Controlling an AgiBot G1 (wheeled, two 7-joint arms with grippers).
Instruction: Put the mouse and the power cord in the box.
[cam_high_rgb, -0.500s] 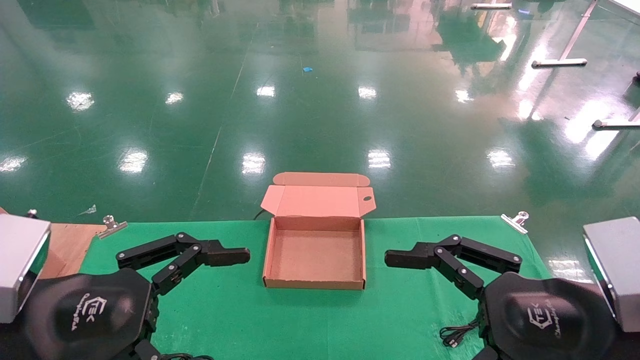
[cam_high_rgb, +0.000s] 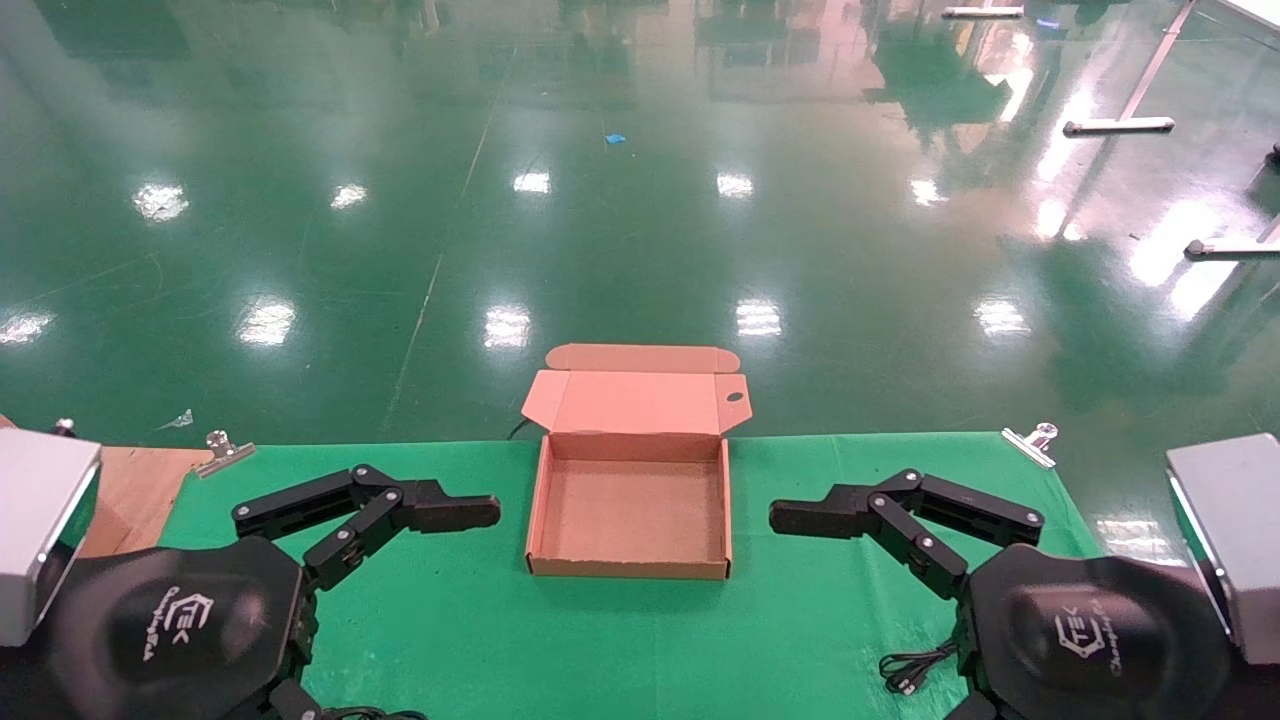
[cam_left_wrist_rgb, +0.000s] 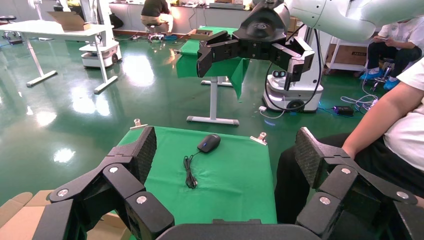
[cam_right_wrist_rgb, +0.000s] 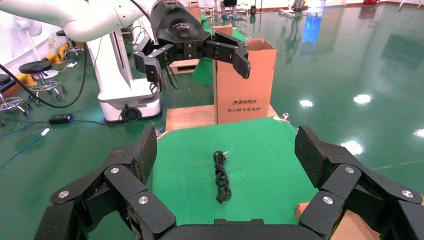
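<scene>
Green-clothed table: open box centered, nothing inside; left gripper, right gripper flanking, both spread wide, holding nothing; mouse, power cord on cloth.

Between your left end effector's spread fingers you see the mouse on the green tabletop, its thin cable trailing toward you, the right end effector hovering beyond.

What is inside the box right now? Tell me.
Nothing: the box lies open with its lid folded back, and only bare cardboard floor shows inside. The strip just behind its near wall is hidden from the head view. The mouse and power cord lie on the green cloth.
</scene>
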